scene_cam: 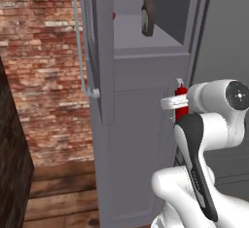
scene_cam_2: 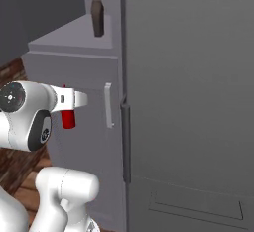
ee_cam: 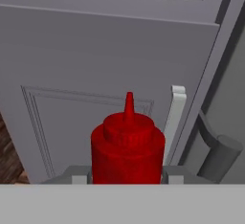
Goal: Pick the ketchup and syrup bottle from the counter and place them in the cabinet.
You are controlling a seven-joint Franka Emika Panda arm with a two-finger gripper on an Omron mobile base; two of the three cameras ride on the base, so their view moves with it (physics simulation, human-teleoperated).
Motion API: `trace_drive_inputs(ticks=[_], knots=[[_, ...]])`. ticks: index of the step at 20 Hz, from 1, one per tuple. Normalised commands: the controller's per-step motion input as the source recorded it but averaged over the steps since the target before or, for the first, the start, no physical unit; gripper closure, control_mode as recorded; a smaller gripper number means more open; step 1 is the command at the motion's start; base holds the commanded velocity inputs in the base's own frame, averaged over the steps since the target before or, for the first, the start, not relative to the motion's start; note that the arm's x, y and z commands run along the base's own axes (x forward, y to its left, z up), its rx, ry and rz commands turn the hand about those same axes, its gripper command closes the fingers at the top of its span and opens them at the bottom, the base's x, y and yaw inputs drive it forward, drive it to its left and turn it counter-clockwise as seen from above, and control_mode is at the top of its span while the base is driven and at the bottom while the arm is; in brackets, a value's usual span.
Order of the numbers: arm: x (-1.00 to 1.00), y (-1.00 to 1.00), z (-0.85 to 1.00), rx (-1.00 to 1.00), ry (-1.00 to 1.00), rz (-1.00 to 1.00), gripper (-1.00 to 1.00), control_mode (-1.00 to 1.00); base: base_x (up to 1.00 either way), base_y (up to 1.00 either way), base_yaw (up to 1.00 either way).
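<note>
While below shelf: ketchup (ee_cam: 127, 151), closed lower door (ee_cam: 105, 84) ahead.

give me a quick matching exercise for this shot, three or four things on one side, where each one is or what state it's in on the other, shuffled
Things:
1. ketchup
2. syrup bottle
3. cabinet door
4. gripper

Places or states:
A. swung open, its long handle facing out
B. upright on the inner shelf
C. shut on the red bottle
D. held in front of a lower door, below the shelf

Pairs: 1-D, 2-B, 3-A, 4-C
</note>
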Motion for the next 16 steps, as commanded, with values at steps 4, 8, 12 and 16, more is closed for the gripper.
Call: trace_drive_inputs(ticks=[4, 8, 12, 16], knots=[[0.0, 0.0, 0.0, 0.0, 0.0, 0.0, 1.0, 1.0, 0.3, 0.04, 0.0], [0.0, 0.0, 0.0, 0.0, 0.0, 0.0, 1.0, 1.0, 0.28, 0.03, 0.0], [0.0, 0.0, 0.0, 0.0, 0.0, 0.0, 1.0, 1.0, 0.24, 0.0, 0.0], [0.0, 0.0, 0.0, 0.0, 0.0, 0.0, 1.0, 1.0, 0.16, 0.0, 0.0]])
